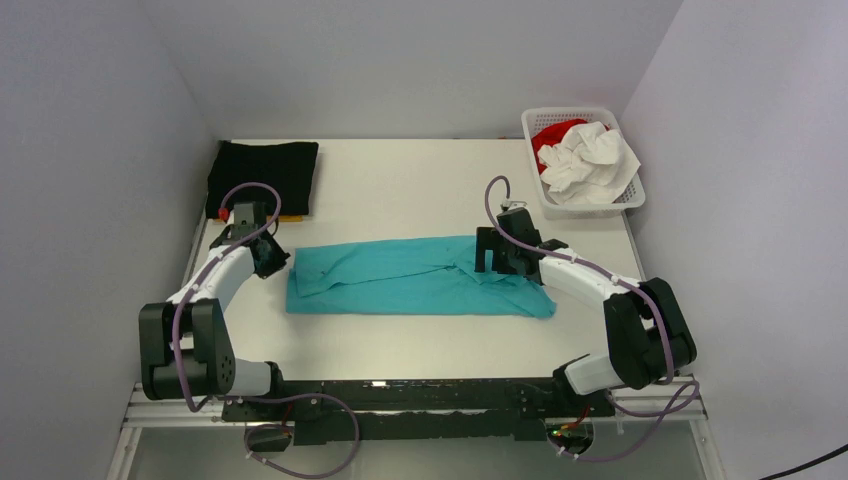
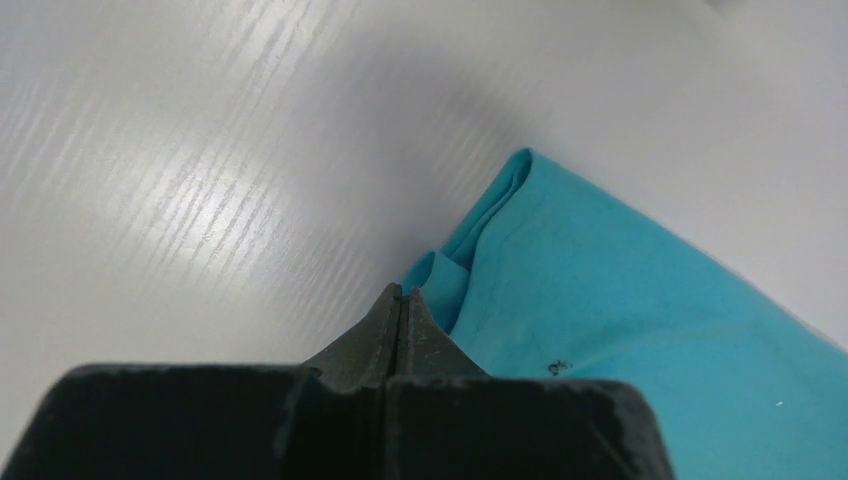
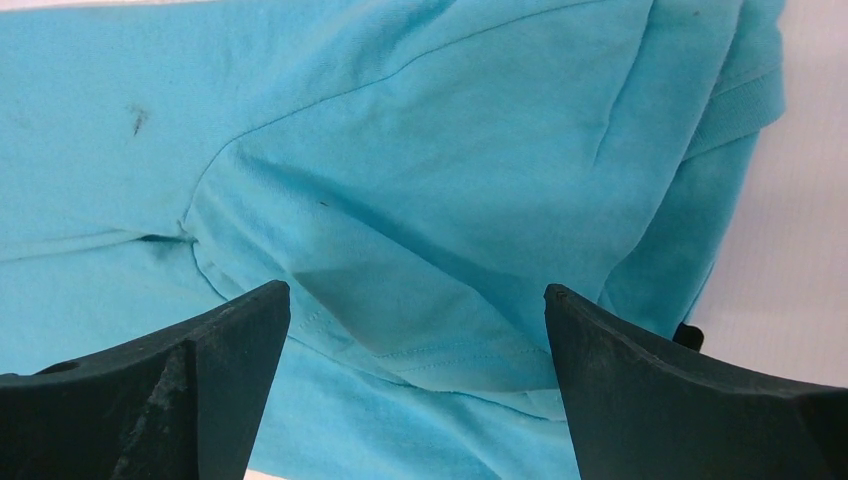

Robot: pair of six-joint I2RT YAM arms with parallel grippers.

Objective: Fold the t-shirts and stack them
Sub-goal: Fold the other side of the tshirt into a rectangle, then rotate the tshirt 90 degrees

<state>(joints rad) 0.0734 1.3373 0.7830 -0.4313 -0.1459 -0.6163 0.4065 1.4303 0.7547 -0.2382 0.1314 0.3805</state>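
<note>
The turquoise t-shirt (image 1: 410, 278) lies folded into a long strip across the middle of the table. My left gripper (image 1: 272, 258) is shut and empty just off the strip's left end; in the left wrist view its closed tips (image 2: 401, 292) sit beside the cloth's corner (image 2: 600, 290). My right gripper (image 1: 492, 260) is open, hovering over the strip's right part; the right wrist view shows turquoise cloth (image 3: 420, 200) between the spread fingers (image 3: 240, 330). A folded black t-shirt (image 1: 264, 174) lies at the back left. White (image 1: 592, 160) and red (image 1: 553, 134) shirts fill the basket.
The white lattice basket (image 1: 634, 198) stands at the back right corner. Something orange (image 1: 291, 216) shows at the black shirt's front edge. Walls close in on the left, back and right of the table (image 1: 400, 180).
</note>
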